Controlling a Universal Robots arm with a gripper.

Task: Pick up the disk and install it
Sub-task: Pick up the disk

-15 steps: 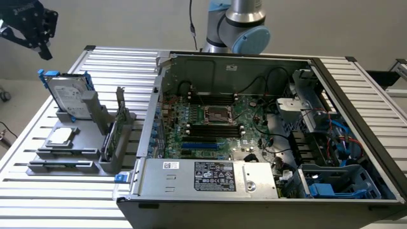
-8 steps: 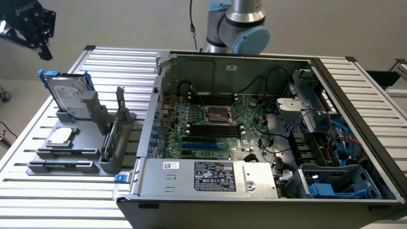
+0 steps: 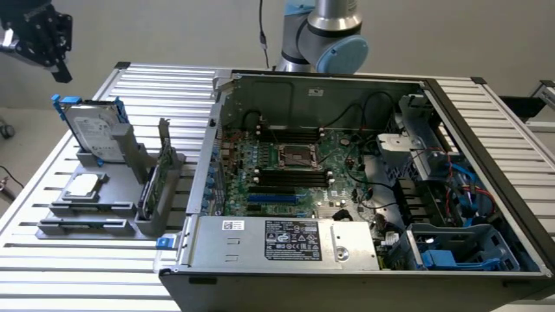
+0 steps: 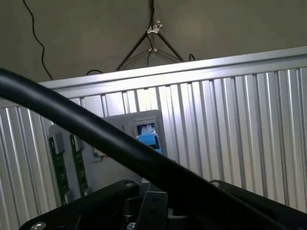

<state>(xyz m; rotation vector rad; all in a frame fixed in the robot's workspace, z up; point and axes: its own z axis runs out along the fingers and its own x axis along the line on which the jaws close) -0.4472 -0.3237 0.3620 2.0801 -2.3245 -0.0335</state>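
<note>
The disk [image 3: 90, 128], silver-grey with a white label and a blue carrier, stands upright in a grey stand [image 3: 104, 195] on the ribbed table, at the exterior view's left. My gripper [image 3: 57, 68] hangs high above and a little beyond the disk, well apart from it, shut and holding nothing. In the wrist view the disk's blue carrier [image 4: 148, 137] shows in the grey stand [image 4: 120, 158], far below the gripper's black body [image 4: 152, 211].
An open computer case [image 3: 364, 175] with its motherboard fills the table's middle and right. The stand also holds a small square silver chip [image 3: 83, 185] and thin green cards [image 4: 60, 167]. A thick black cable [image 4: 96, 139] crosses the wrist view.
</note>
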